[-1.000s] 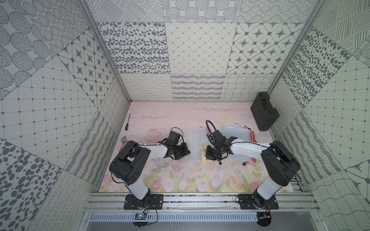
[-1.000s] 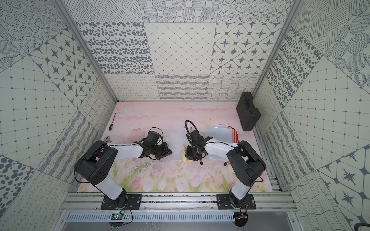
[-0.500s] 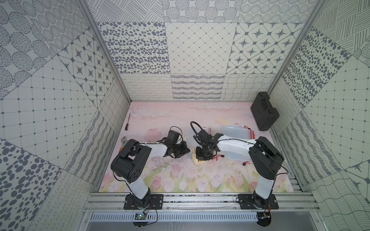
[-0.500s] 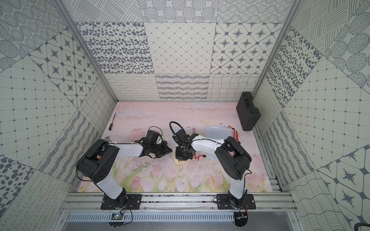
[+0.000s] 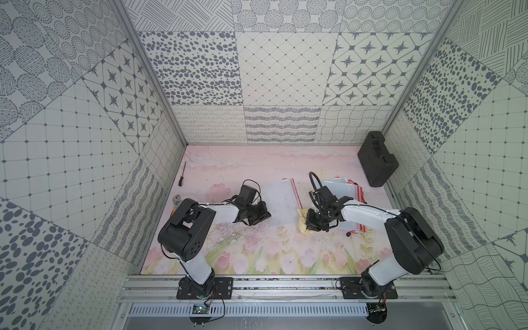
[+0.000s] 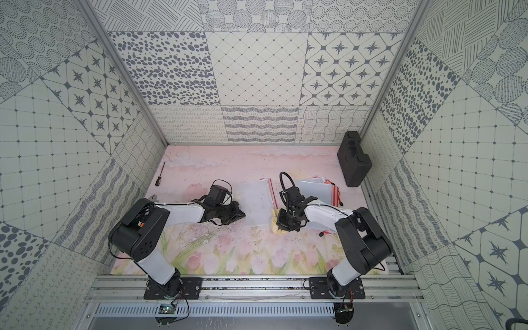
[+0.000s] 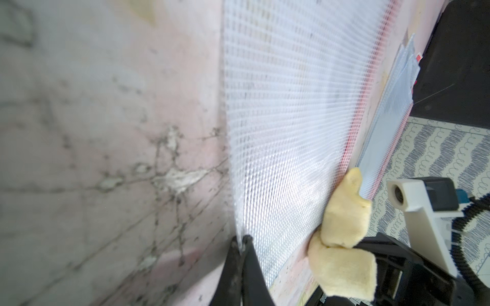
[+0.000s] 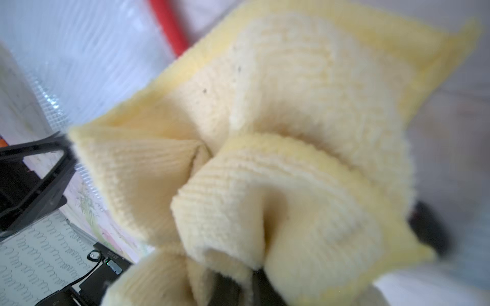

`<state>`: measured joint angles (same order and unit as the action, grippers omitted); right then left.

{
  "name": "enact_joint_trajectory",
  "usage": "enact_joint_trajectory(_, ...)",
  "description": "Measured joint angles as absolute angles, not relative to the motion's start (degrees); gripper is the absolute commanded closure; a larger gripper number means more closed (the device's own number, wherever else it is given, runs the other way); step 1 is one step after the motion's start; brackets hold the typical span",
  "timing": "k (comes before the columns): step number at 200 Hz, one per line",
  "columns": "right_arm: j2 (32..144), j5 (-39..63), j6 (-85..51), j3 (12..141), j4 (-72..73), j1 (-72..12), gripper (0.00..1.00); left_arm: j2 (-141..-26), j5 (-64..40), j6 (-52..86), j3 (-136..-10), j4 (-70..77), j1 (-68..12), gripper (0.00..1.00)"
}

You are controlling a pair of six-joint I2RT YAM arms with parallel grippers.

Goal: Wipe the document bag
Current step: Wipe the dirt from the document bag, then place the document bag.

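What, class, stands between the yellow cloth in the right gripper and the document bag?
Nothing visible. The right gripper, shut on the yellow cloth, holds it at the red zip edge of the document bag, whose opposite edge the left gripper pinches. The stack of other bags lies on the cloth's other side, not between.

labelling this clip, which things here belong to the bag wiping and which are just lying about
In use: document bag, pinched by left gripper; yellow cloth, held by right gripper.
Lying about: stack of other bags, black case, screwdriver, wrench.
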<state>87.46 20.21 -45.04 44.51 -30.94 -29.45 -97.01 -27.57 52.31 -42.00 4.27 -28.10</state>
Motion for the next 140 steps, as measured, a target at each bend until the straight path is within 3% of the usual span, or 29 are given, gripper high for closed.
enact_joint_trajectory(33, 80.14, 20.14, -42.04, 45.69, -36.8, -29.91, 1.0, -94.04, -24.38, 48.53, -47.24, -5.21, -28.03, 1.0)
enact_joint_trajectory(70, 69.65, 17.45, -40.84, 56.77, -39.31, -30.09, 1.0, -88.79, -19.38, 41.76, -59.94, -17.74, -30.61, 1.0)
enact_joint_trajectory(108, 56.29, 7.18, -40.49, 63.16, -41.69, -29.02, 1.0, -89.08, -18.31, 34.26, -75.83, -26.81, -35.83, 1.0)
enact_joint_trajectory(140, 46.65, -2.98, -41.25, 66.22, -48.58, -26.81, 1.0, -96.92, -23.46, 27.09, -92.82, -33.26, -39.66, 1.0)
